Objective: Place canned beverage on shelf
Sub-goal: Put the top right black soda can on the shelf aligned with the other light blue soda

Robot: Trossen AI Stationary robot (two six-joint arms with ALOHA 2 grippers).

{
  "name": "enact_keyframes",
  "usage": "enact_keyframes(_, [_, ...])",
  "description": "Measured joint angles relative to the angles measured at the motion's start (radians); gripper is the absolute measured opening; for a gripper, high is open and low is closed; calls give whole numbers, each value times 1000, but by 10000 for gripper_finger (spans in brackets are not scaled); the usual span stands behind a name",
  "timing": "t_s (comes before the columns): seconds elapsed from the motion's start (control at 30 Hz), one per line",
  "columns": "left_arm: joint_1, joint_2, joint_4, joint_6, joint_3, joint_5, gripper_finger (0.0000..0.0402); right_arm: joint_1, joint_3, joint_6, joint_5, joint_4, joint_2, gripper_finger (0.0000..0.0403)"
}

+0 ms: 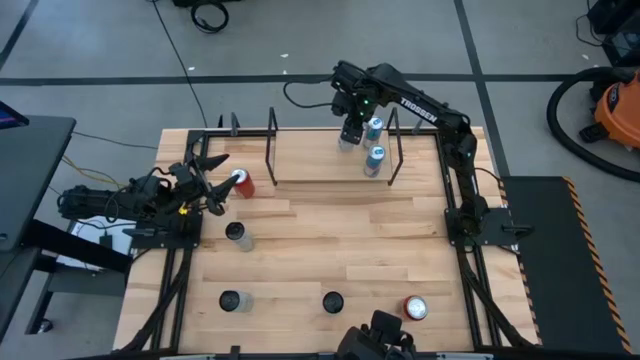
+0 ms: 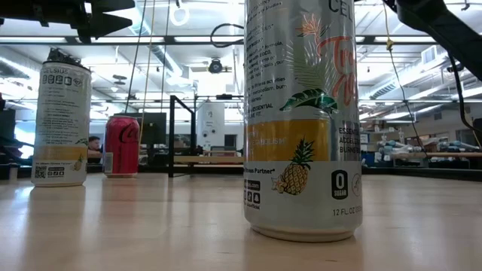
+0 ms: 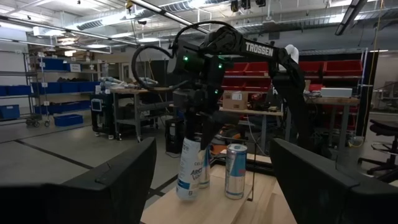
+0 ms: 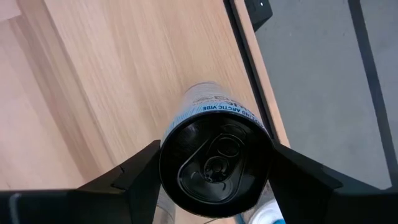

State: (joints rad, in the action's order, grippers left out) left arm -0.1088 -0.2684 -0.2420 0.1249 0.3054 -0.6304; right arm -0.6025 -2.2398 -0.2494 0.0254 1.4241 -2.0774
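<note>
My right gripper [image 1: 349,132] is at the shelf's [image 1: 320,168] far right end and is shut on a white can [image 3: 188,174] with a black top, lettered "Arctic Vibe". Two more cans [image 1: 374,128] [image 1: 372,160] stand beside it by the shelf's right black frame [image 1: 395,150]. My left gripper [image 1: 205,182] is open and empty at the table's left side, next to an upright red can [image 1: 240,183]. My right gripper pinches the white can's upper wall just below its black top [image 4: 214,165] between its two fingers [image 4: 140,174], one on each side. The fingers come from above, pointing down. The can hangs slightly tilted [image 3: 186,186]; I cannot tell whether its base touches the wood.
Loose cans stand on the table: one at mid left [image 1: 236,235], two near the front [image 1: 232,300] [image 1: 333,302], and a red one at the front right [image 1: 415,307]. The shelf's left black frame [image 1: 272,145] stands upright. The table's far edge [image 4: 249,68] is close to the held can.
</note>
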Motion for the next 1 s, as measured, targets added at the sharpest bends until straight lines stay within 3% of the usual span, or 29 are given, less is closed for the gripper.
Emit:
enact_keyframes(0.3, [0, 0, 0, -1, 0, 0, 316, -2, 1, -8, -1, 5, 0, 260])
enact_keyframes(0.47, [0, 0, 0, -2, 0, 0, 316, -3, 0, -19, -64, -1, 0, 264])
enact_keyframes(1.0, [0, 0, 0, -3, 0, 0, 316, -42, 0, 11, -48, 1, -4, 287])
